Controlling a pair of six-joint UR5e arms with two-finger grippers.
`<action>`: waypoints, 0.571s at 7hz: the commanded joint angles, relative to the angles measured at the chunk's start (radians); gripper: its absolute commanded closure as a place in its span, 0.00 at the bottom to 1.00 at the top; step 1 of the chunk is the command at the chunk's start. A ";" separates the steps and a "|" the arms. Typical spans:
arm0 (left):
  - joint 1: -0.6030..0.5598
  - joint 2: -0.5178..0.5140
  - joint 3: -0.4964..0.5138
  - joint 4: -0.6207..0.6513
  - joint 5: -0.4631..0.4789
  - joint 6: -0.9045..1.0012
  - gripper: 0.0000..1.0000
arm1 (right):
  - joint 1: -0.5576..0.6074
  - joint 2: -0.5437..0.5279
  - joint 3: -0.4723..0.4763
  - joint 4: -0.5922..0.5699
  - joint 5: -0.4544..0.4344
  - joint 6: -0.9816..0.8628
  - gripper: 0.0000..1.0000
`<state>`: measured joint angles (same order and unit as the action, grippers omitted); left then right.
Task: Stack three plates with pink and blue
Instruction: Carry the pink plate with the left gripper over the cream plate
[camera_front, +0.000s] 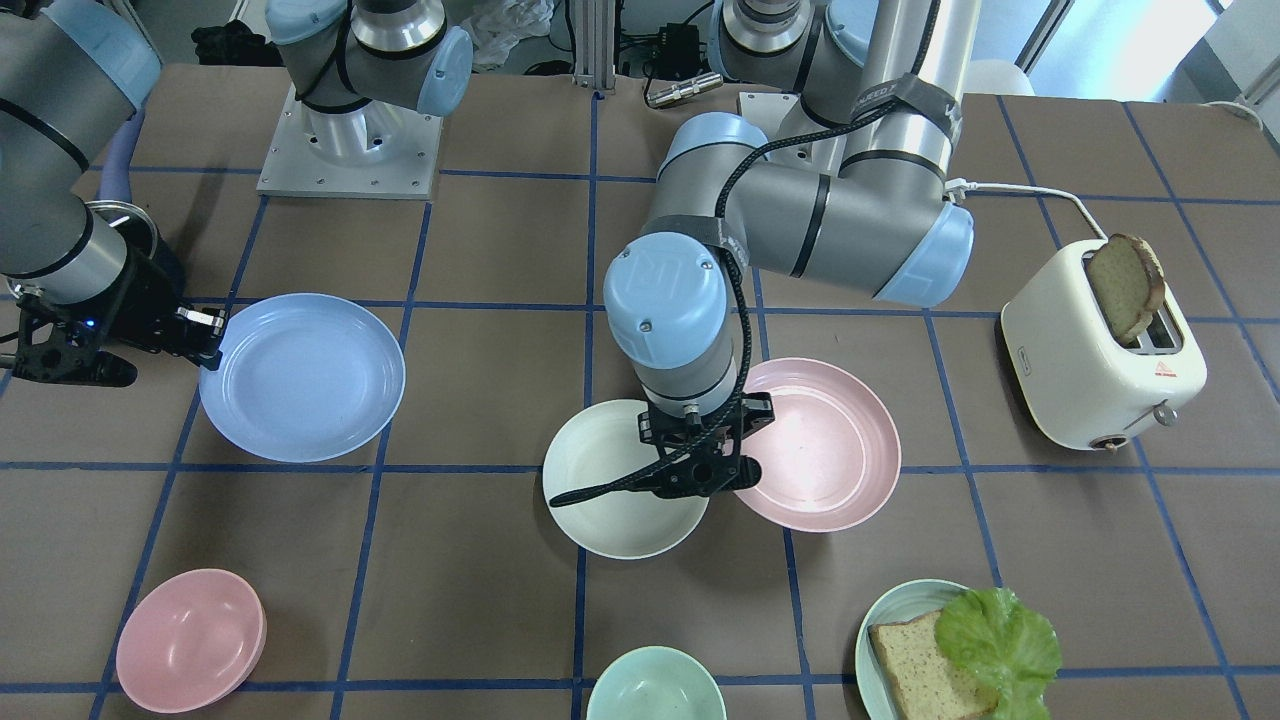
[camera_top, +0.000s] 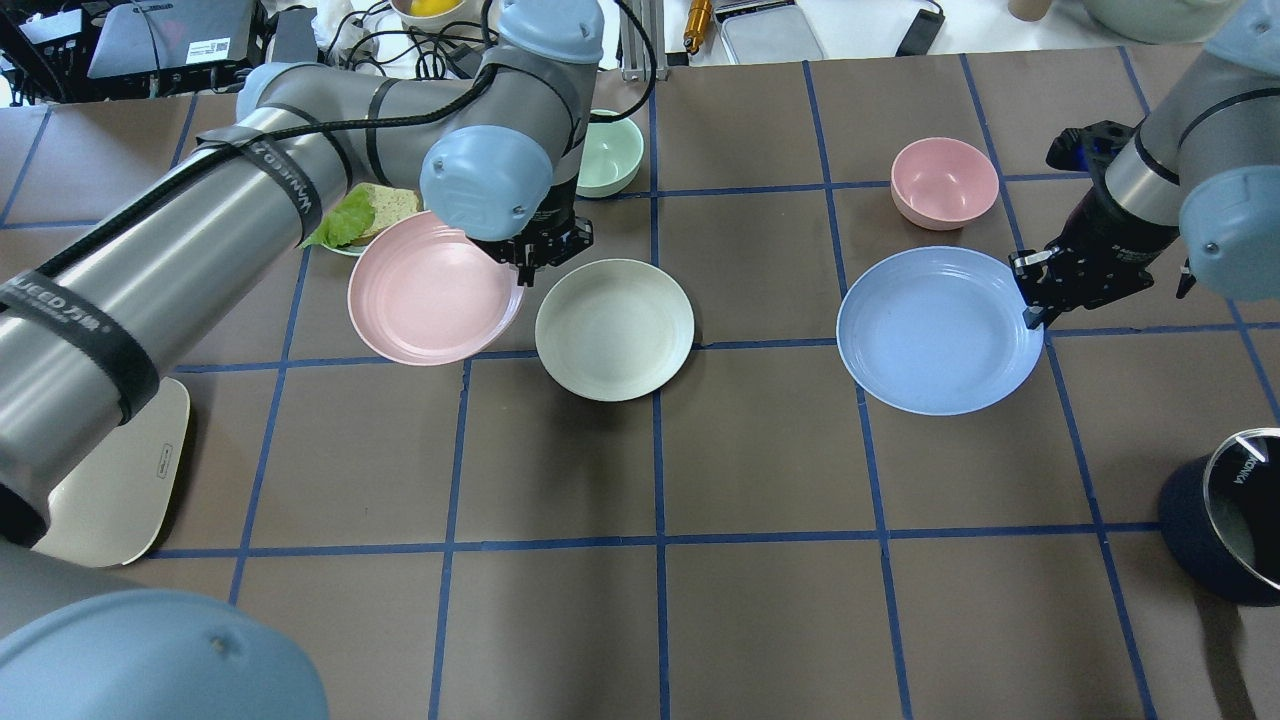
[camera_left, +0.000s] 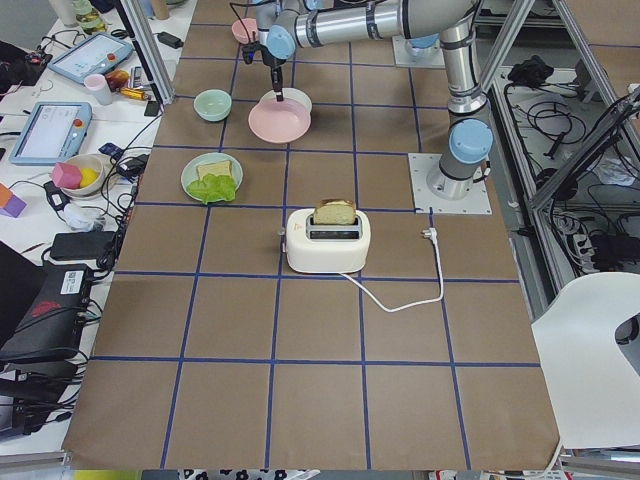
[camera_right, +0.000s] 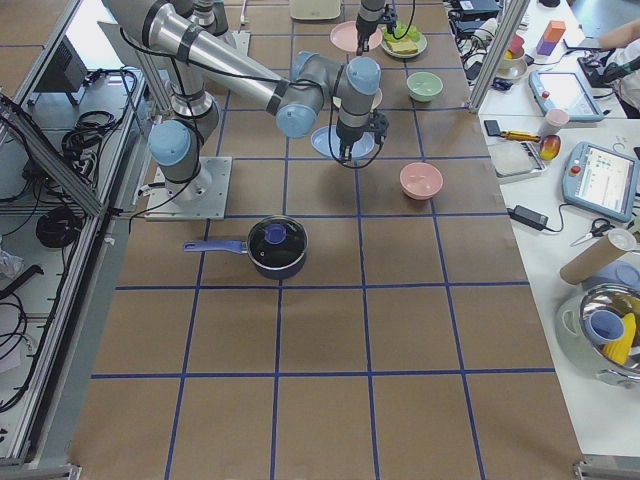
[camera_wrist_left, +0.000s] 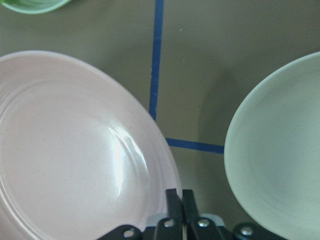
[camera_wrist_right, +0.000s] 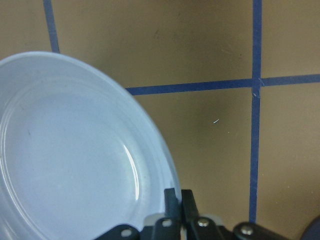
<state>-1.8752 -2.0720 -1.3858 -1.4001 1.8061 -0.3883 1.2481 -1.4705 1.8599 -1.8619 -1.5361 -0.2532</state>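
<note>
Firstly, far left in the overhead view: toaster (camera_front: 1100, 350), one browned slice (camera_front: 1125, 285) standing up out of its slot.
Teal plate (camera_front: 875, 625): holds bread (camera_front: 925, 665) and lettuce (camera_front: 1000, 640); not part of the stack.
Pink plate (camera_top: 425, 290): nothing in it. Left gripper (camera_wrist_left: 181, 196) has its fingers pressed together on the rim nearest the cream plate. The plate looks raised off the table (camera_top: 560, 450), its far edge overlapping the teal plate. An edge pinch suits a shallow plate and leaves the underside free for setting down on another.
Green bowl (camera_top: 608, 155): empty, near the table's far edge.
Cream plate (camera_top: 613, 328): empty, flat on the table just beside the pink plate and apart from it; probably the base of the stack, being central and unheld.
Pink bowl (camera_top: 943, 180): empty, beyond the blue plate.
Blue plate (camera_top: 938, 330): empty, well apart from the other two. Right gripper (camera_wrist_right: 179, 196) is pinched on its outer rim; it is lifted off the table.
Pot (camera_top: 1225, 520): lidded, contents hidden.
Status: nothing stacked yet.
</note>
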 joint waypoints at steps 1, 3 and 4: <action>-0.074 -0.093 0.138 -0.042 -0.008 -0.079 1.00 | 0.008 0.001 -0.007 0.006 -0.007 0.023 1.00; -0.134 -0.160 0.172 -0.040 -0.010 -0.174 1.00 | 0.024 0.001 -0.008 0.006 -0.019 0.037 1.00; -0.159 -0.184 0.197 -0.042 -0.016 -0.229 1.00 | 0.025 0.002 -0.007 0.006 -0.030 0.037 1.00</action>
<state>-2.0046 -2.2240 -1.2140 -1.4404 1.7960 -0.5523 1.2698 -1.4689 1.8525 -1.8562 -1.5558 -0.2196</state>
